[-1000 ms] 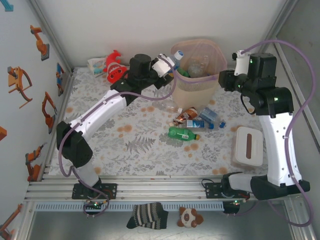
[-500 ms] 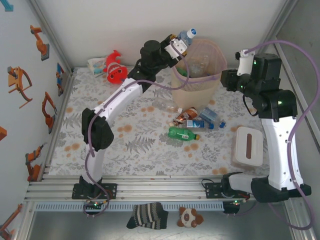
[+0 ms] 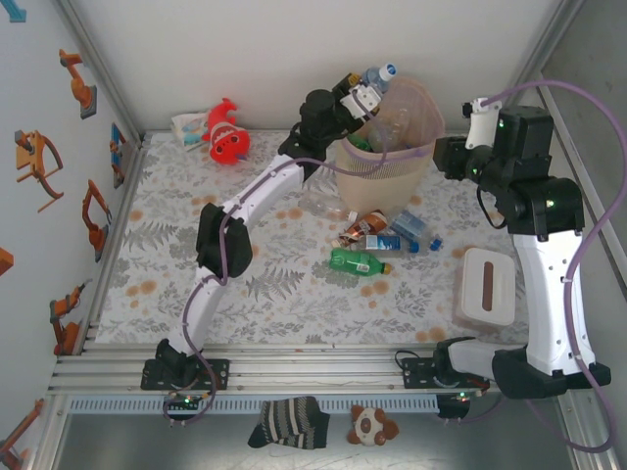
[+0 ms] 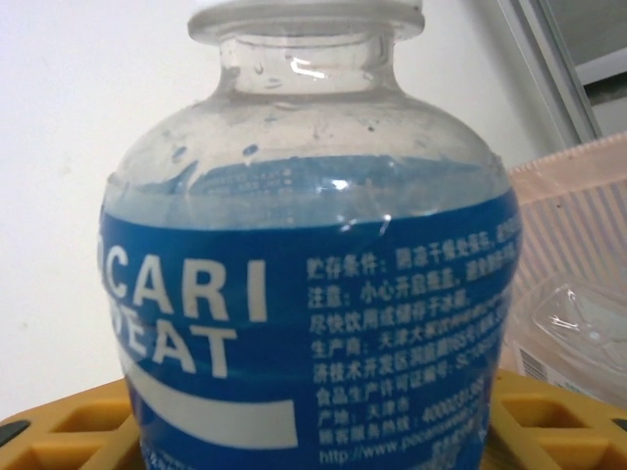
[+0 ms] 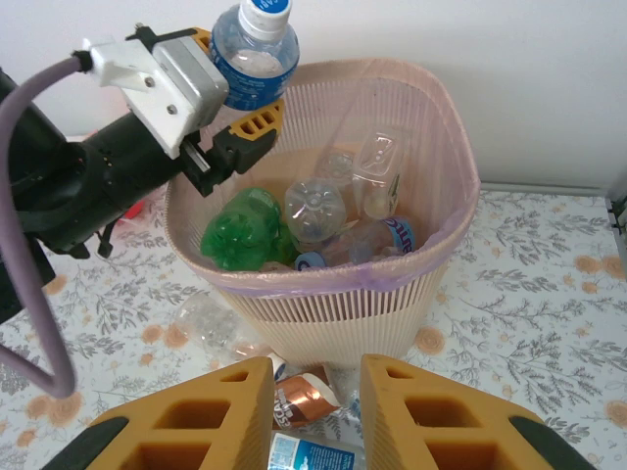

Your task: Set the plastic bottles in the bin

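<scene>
My left gripper [image 3: 364,93] is shut on a clear bottle [image 4: 304,294] with a blue label and a white cap. It holds the bottle [image 5: 250,59] upright above the left rim of the bin [image 3: 428,147]. The beige bin [image 5: 460,186] holds a crushed green bottle [image 5: 240,230] and several clear ones. On the mat in front of the bin lie a green bottle [image 3: 358,261], a brown-labelled bottle [image 3: 367,227], a blue-labelled one [image 3: 392,240] and a clear one [image 3: 328,204]. My right gripper [image 5: 315,411] hangs open and empty, raised on the bin's right side and facing it.
A red fish plush [image 3: 225,142] and a small packet [image 3: 186,125] lie at the back left. A white box [image 3: 487,286] sits on the mat at the right. The back wall stands close behind the bin.
My left arm has lifted and stretched to the right, carrying the blue-labelled bottle from beside the bin's left side to above its rim. The right arm has hardly moved.
</scene>
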Controlling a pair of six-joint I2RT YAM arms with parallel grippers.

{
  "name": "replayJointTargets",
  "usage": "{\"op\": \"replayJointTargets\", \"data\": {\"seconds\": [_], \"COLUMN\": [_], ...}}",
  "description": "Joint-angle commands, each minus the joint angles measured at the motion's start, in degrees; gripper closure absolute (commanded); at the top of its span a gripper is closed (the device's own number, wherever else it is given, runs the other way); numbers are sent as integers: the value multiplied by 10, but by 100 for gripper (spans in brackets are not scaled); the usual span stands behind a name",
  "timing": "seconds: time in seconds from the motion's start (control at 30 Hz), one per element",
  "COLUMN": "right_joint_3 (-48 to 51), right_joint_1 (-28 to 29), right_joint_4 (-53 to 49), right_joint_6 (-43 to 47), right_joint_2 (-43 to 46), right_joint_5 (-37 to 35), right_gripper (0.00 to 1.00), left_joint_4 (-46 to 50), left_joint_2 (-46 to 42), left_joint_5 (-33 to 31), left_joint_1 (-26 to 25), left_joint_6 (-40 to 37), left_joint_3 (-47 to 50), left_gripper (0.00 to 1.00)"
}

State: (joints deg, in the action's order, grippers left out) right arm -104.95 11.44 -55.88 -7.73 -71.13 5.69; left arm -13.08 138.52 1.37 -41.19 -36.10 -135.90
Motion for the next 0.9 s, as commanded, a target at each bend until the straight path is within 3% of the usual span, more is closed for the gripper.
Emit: {"op": "replayJointTargets", "data": {"seconds": [0.0,0.13,0.27,0.63,0.87], "right_joint_3": [6,8,11,21,31], "right_joint_1": [2,2,2,2,2], "right_joint_4": [10,13,16,29,59], "right_joint_6": [-2,-3,-3,-9,-20], "right_joint_2": [11,9,10,7,-17], "right_joint_5": [-5,-3,-2,8,33], "right_gripper": [71,71,71,71,71], "left_joint_4": [-29,-19,-20,-12,30], "left_joint_2": [-1,-6,-19,-62,-136], "left_joint_5": [-18,-30,-33,21,88], "left_joint_1": [-3,-3,-5,-17,-22], "left_joint_6": [-5,-10,-15,-12,48], "left_joint_3": [-19,-15,4,41,81], "left_gripper": [34,22,16,14,12]}}
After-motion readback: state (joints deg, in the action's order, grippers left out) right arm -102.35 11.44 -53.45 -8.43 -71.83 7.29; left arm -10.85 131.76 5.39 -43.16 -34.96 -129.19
